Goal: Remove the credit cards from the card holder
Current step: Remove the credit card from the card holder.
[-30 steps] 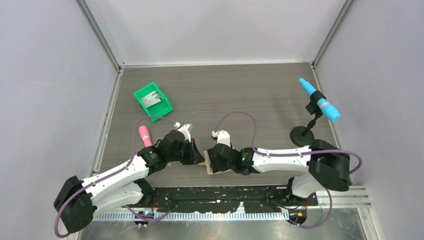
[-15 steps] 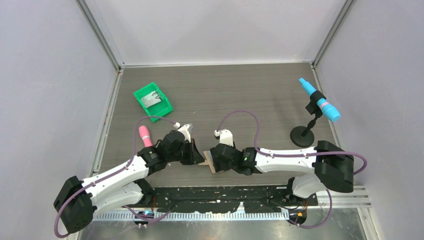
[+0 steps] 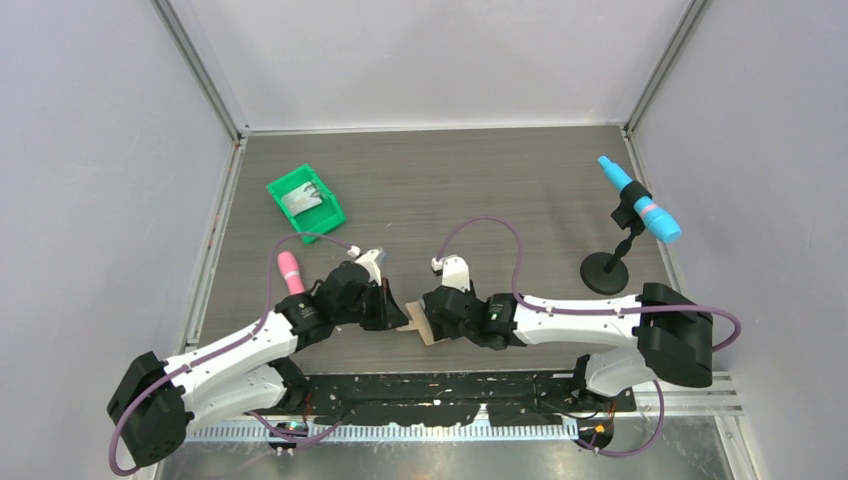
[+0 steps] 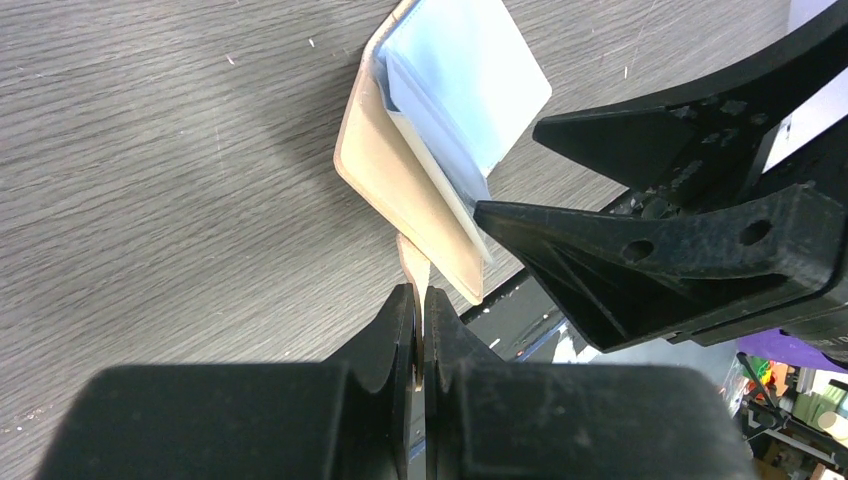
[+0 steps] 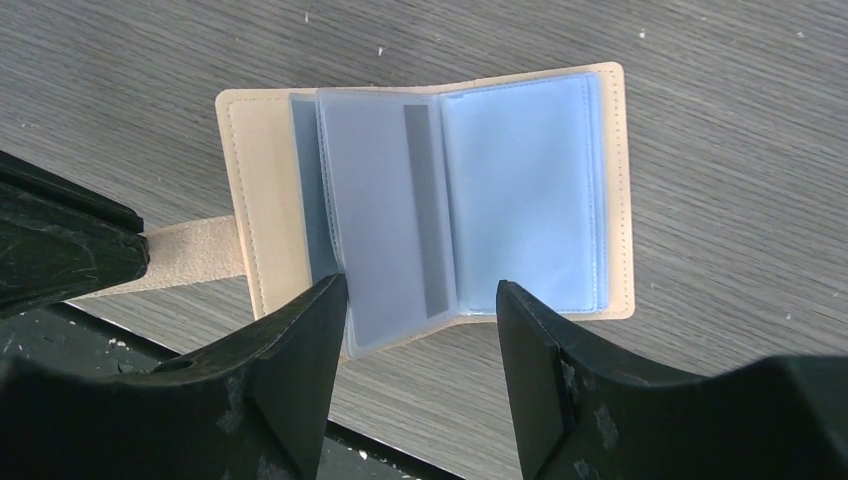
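Left pincer (image 4: pixel 420 300) pinches the strap tab (image 4: pixel 413 262) of the holder (image 5: pixel 255 190), which lies open at the table's (image 5: pixel 720 150) near edge between both arms. Right pincer (image 5: pixel 420 300) stands spread, its fingers astride the lower edge of a blue sleeve (image 5: pixel 520 190) beside a card (image 5: pixel 385 210).

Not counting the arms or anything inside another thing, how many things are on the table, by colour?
Green: 1, bin
Pink: 1, cylinder
Tan: 1, card holder
Blue: 1, tool on a black stand
Total: 4
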